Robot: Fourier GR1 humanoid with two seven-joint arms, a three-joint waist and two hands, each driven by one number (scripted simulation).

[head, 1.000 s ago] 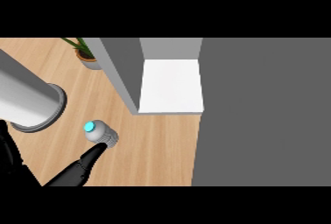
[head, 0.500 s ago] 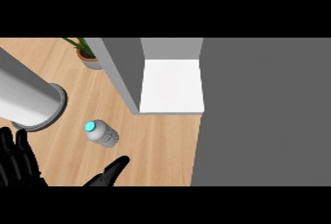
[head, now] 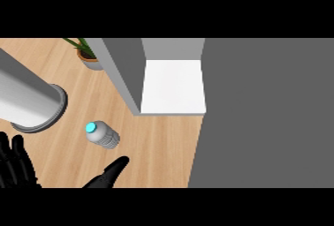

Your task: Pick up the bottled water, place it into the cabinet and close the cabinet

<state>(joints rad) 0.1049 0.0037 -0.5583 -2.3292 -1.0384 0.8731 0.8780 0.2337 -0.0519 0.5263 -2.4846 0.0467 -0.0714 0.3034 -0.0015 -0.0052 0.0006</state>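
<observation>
Bottled water (head: 102, 135) waits on the wooden floor (head: 157, 145), but the open cabinet (head: 173, 86) with its white shelf is bigger, just beyond it. A grey cylinder (head: 29, 103) lies left. The right hand (head: 108, 176) is spread, one finger pointing near the bottle, not touching. A potted plant (head: 86, 55) stands behind; the bottle's cap is blue.

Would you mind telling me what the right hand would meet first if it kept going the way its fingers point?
Probably not the bottled water: the right hand's finger points up-view and right, past it, towards the open cabinet, though its height above the floor is unclear.
</observation>
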